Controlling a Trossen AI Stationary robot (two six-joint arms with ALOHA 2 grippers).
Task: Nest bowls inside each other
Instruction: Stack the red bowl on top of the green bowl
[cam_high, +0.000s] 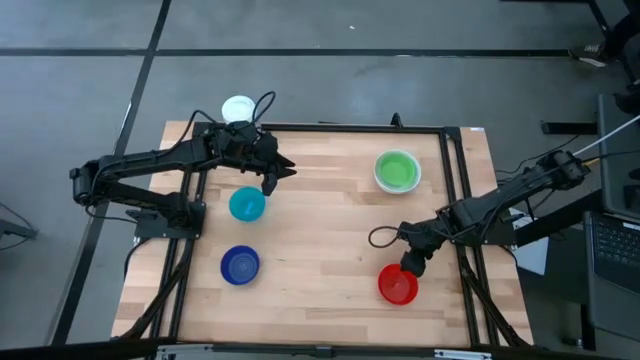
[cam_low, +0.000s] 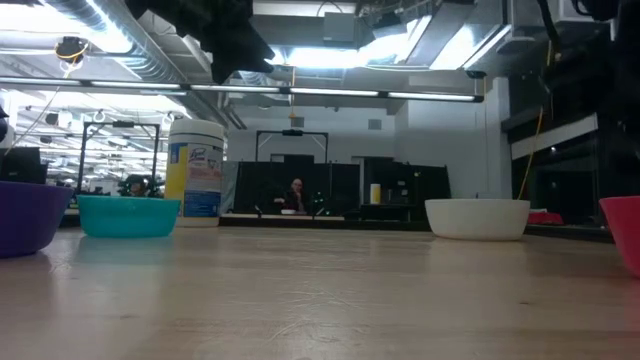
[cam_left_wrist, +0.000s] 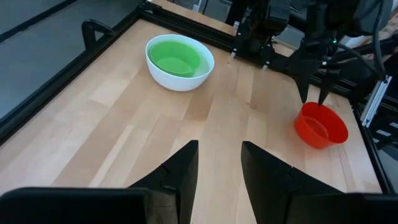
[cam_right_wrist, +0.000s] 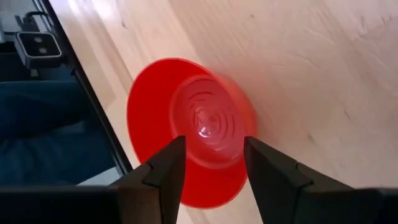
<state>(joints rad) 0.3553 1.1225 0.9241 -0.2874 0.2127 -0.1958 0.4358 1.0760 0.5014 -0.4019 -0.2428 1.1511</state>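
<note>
A green bowl (cam_high: 397, 171) sits nested in a white bowl (cam_left_wrist: 179, 73) at the table's far right. A red bowl (cam_high: 398, 286) stands near the right front, upright on its base. A light blue bowl (cam_high: 247, 205) and a dark blue bowl (cam_high: 240, 265) stand on the left. My right gripper (cam_right_wrist: 214, 168) is open and slants down just above the red bowl (cam_right_wrist: 193, 130); in the left wrist view its fingertips (cam_left_wrist: 314, 96) hang right over the bowl's rim (cam_left_wrist: 320, 109). My left gripper (cam_left_wrist: 219, 168) is open and empty, held above the table beside the light blue bowl.
A white cylindrical container (cam_high: 238, 108) with a blue-yellow label (cam_low: 195, 170) stands beyond the far left corner. A black frame rail (cam_high: 455, 190) runs along the table's sides. Bare wood lies in the table's middle (cam_high: 320, 240).
</note>
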